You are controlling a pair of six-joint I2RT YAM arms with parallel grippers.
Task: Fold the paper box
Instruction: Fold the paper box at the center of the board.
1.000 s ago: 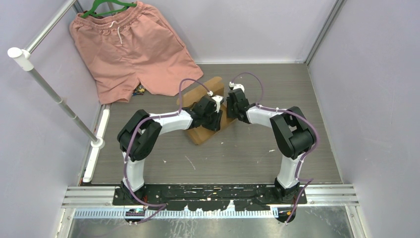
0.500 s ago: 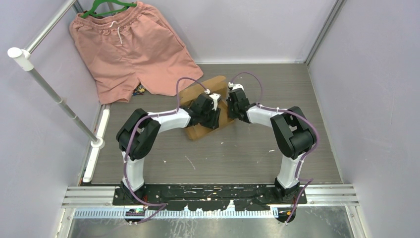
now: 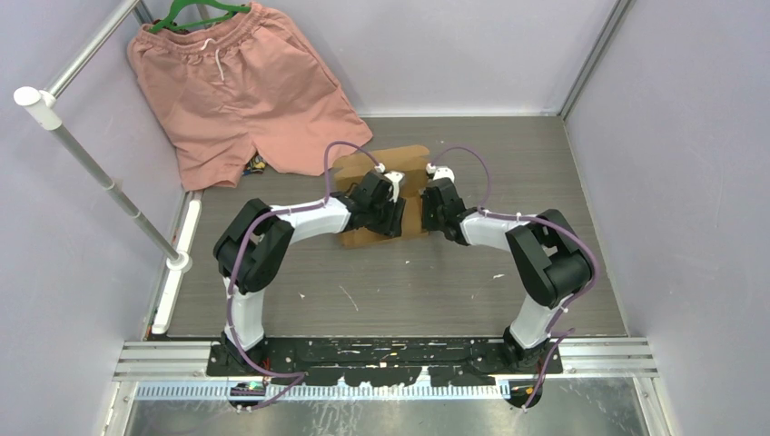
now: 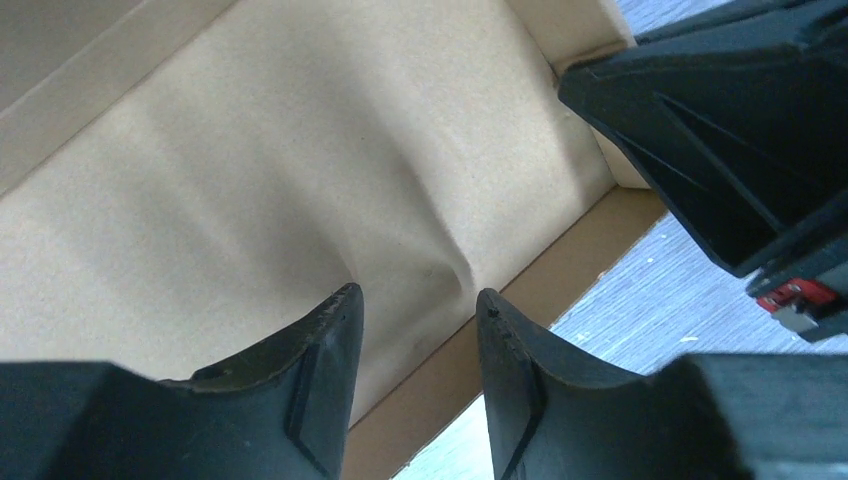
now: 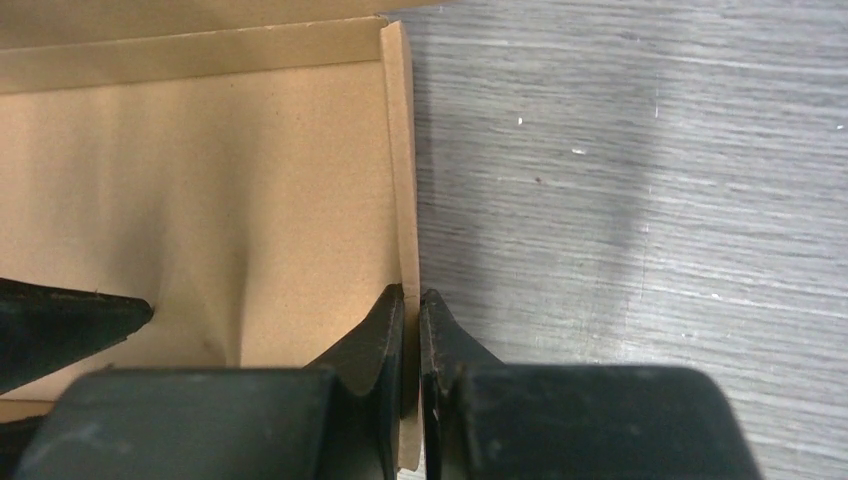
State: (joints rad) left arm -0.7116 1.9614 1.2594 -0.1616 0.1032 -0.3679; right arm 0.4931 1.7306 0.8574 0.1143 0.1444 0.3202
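The paper box [image 3: 410,159], brown cardboard with raised side walls, lies in the middle of the table under both wrists. My left gripper [image 3: 396,221] stands open over the box's inner panel [image 4: 250,170], close to a low side wall, with nothing clamped between its fingers [image 4: 418,305]. My right gripper [image 3: 432,216] is shut on the thin upright side wall of the box [image 5: 200,180], which runs up between its fingertips [image 5: 411,300]. The right gripper's black fingers [image 4: 720,130] show in the left wrist view. The panel is creased near both grippers.
Salmon-pink shorts [image 3: 241,86] on a green hanger lie at the back left. A metal rail [image 3: 100,173] slants along the left side. Grey walls close in the table at the back and on the right. Bare wood-grain table [image 5: 620,180] lies to the right of the box.
The box has turned from a slant to nearly square with the table. My right gripper has closed on its side wall and swung forward. My left gripper has opened wider.
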